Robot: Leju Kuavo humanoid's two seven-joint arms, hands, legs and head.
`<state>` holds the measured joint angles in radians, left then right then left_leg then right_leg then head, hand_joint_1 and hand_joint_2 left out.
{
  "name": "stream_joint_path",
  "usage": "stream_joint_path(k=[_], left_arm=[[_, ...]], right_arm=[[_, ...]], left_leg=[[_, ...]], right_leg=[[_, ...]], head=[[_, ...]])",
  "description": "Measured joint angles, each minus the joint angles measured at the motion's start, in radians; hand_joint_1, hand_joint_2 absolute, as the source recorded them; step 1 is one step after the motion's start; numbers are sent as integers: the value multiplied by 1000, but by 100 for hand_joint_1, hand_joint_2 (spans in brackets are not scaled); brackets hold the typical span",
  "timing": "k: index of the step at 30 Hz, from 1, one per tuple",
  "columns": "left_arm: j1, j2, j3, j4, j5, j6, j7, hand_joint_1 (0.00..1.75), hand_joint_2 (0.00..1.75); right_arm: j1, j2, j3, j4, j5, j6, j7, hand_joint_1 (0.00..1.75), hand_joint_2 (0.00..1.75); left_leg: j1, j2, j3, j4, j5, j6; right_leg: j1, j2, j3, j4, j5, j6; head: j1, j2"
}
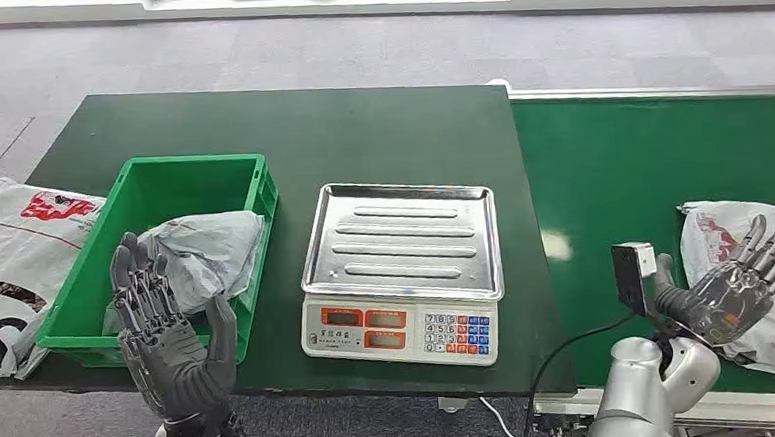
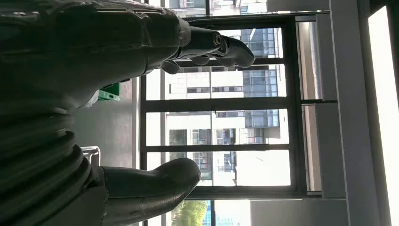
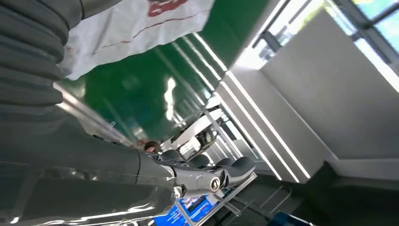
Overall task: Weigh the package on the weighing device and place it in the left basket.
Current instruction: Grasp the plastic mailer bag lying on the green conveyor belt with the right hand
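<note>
A dark green counter (image 1: 289,134) stands on a grey floor, with a green conveyor belt (image 1: 661,164) just beside it, right of the scale (image 1: 401,273). The scale's steel tray is bare. Left of the scale sits the green basket (image 1: 137,192), holding a grey package (image 1: 205,253). Further left of the scale, beyond the basket, a white printed bag (image 1: 20,248) lies at the counter's edge. The left hand (image 1: 169,335) hovers near the basket's front, fingers apart, holding nothing. Right of the scale, the right hand (image 1: 732,281) is spread over a white package (image 1: 714,226) on the belt, gripping nothing.
</note>
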<state>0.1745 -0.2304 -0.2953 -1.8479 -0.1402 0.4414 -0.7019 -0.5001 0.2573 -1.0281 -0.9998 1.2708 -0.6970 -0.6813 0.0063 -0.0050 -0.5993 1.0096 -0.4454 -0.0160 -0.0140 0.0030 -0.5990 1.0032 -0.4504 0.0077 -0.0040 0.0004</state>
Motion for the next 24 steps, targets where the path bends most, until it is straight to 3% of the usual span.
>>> stream_joint_path(k=[10,24], left_arm=[[-1,0,0,2,1,-7,0,0,175],[8,2,0,10,2,-21,0,0,175]], right_arm=[[-72,-63,-178,129,141,0,108,0,175],[-94,-127,-202,220,205,0,252,0,175]], left_leg=[[0,0,0,0,0,0],[0,0,0,0,0,0]], right_leg=[[0,1,0,0,0,0],[0,0,0,0,0,0]], head=[[0,0],[0,0]])
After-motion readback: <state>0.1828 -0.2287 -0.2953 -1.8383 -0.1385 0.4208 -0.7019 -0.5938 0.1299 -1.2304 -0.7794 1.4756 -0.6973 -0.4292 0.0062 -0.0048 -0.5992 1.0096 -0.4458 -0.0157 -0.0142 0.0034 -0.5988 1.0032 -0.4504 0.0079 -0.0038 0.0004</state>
